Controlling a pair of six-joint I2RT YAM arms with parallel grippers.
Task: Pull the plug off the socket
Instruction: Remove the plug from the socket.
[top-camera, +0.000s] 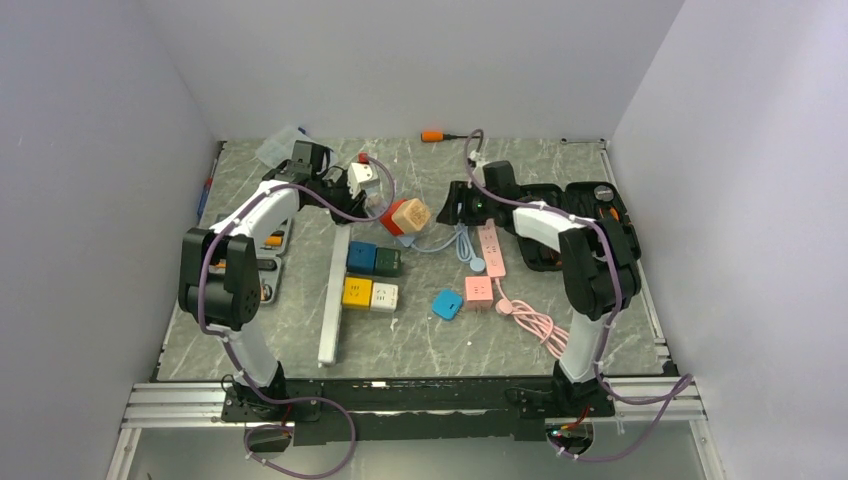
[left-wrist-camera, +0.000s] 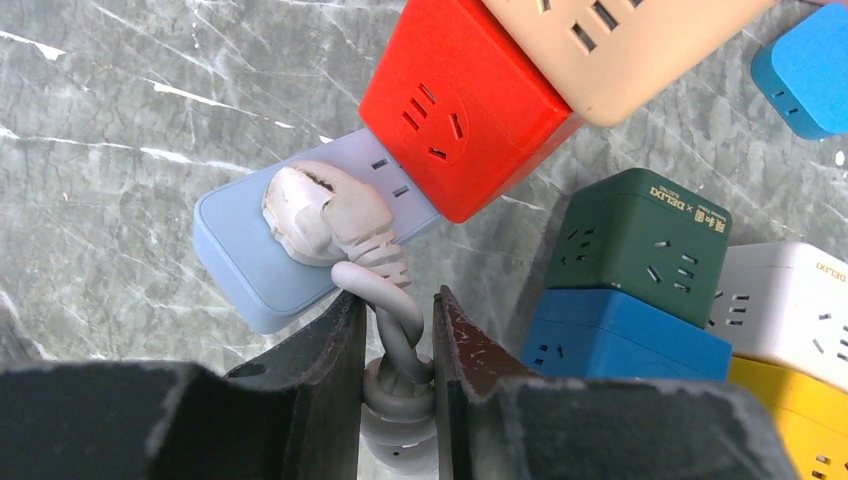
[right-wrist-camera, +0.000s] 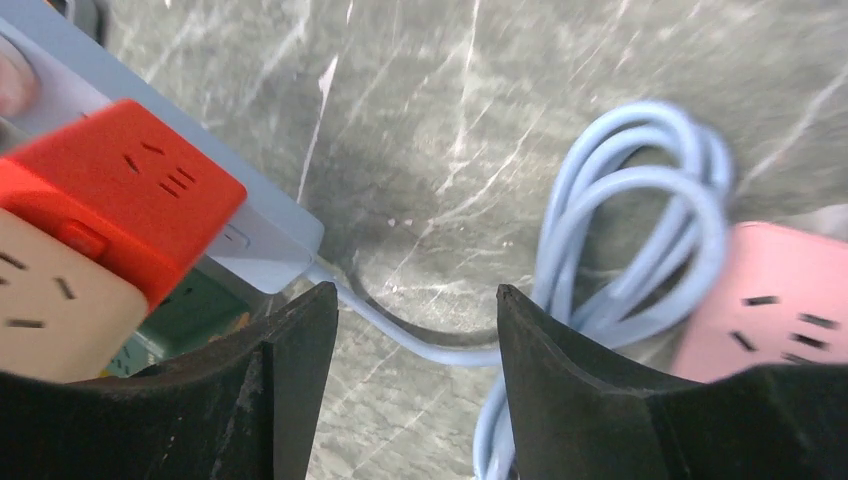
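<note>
We log the left gripper (left-wrist-camera: 397, 302) pinching the grey cord (left-wrist-camera: 398, 350) just below the white plug (left-wrist-camera: 322, 212); plug sits centre-left of the left wrist view, seated in the pale blue strip (left-wrist-camera: 240, 262); right gripper (right-wrist-camera: 417, 300) spread above the strip's end; extraction pending, we judge; next calls for bracing the strip and pulling straight out.

Your top camera sits above and behind the arm bases and looks down on the whole table (top-camera: 420, 330) from well back. Your left wrist camera peers past its own fingers (left-wrist-camera: 320, 360), very close to the red cube socket (left-wrist-camera: 460, 110). Your right wrist view is blurred, but seems to face that same cube from the other side, equally near.
</note>
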